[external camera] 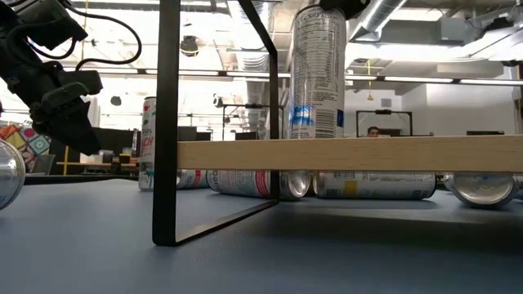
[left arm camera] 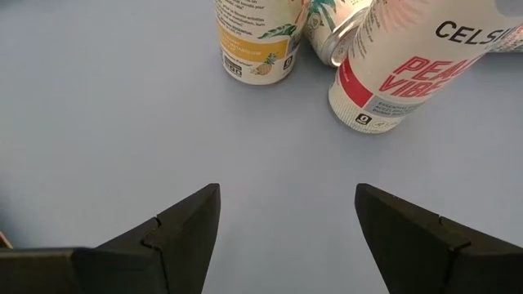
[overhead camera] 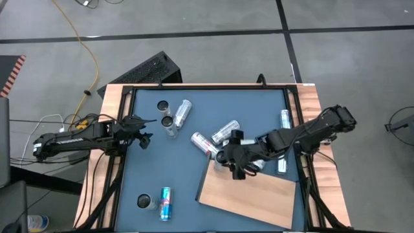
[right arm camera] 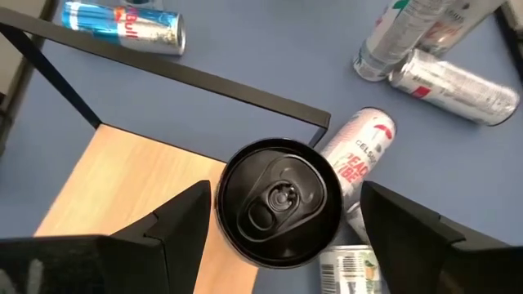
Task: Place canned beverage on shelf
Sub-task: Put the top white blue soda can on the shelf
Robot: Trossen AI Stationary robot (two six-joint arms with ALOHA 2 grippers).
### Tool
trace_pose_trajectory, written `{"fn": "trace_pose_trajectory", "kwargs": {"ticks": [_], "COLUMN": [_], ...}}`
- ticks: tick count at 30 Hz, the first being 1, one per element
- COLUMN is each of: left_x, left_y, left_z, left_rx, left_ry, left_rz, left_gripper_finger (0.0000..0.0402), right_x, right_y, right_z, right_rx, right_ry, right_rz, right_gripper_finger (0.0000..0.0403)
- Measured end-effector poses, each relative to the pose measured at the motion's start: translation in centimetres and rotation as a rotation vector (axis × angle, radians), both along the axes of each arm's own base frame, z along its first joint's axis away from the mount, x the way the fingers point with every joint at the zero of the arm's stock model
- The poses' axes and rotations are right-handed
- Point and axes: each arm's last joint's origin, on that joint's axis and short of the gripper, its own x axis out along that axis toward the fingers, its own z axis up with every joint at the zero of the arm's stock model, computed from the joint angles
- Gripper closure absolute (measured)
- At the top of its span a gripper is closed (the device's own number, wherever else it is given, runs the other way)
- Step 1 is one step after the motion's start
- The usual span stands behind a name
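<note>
Can (right arm camera: 280, 202) standing upright on shelf (right arm camera: 122, 180); right tool (right arm camera: 282, 224) spread around it, apparently about to close. Next: close on the can without tipping it.

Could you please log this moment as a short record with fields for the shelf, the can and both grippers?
shelf: wooden board on a black frame, at the table's right
can on shelf: black-topped can upright at the board's corner
right gripper: open, fingers either side of that can
left gripper: open, empty, over the table's left side
other cans: several on the tabletop
</note>
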Motion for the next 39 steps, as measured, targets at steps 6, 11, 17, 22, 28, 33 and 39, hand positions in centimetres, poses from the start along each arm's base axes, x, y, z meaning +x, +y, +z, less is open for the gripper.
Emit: {"fn": "trace_pose_trajectory", "kwargs": {"ticks": [6,11,17,22,28,33,39], "left_x": [0.0,0.0,0.0,0.0,0.0,0.0,0.0], "left_y": [0.0,0.0,0.0,0.0,0.0,0.0,0.0], "left_z": [0.0,0.0,0.0,0.0,0.0,0.0,0.0], "left_rx": [0.000,0.000,0.000,0.000,0.000,-0.001,0.000], "left_ry": [0.000,0.000,0.000,0.000,-0.001,0.002,0.002], "left_rz": [0.000,0.000,0.000,0.000,0.000,-0.001,0.000], "left_gripper_finger": [0.0132,0.0132,0.0132,0.0132,0.0132,0.0132,0.0132], "right_x": [0.0,0.0,0.1,0.4,1.6,1.6,1.5], "right_y": [-0.1,-0.1,-0.1,0.0,0.5,0.2,0.2], "right_z": [0.0,0.0,0.1,-0.3,-1.7,-1.7,-1.6], "right_rx": [0.022,0.023,0.028,0.026,0.021,0.033,0.049], "right_ry": [0.002,0.002,-0.008,-0.002,0.016,0.019,0.020], "right_rz": [-0.008,-0.008,-0.009,-0.010,-0.005,-0.031,-0.050], "right_gripper_finger": [0.0105,0.0106,0.0106,0.0106,0.0106,0.0107,0.0121]}}
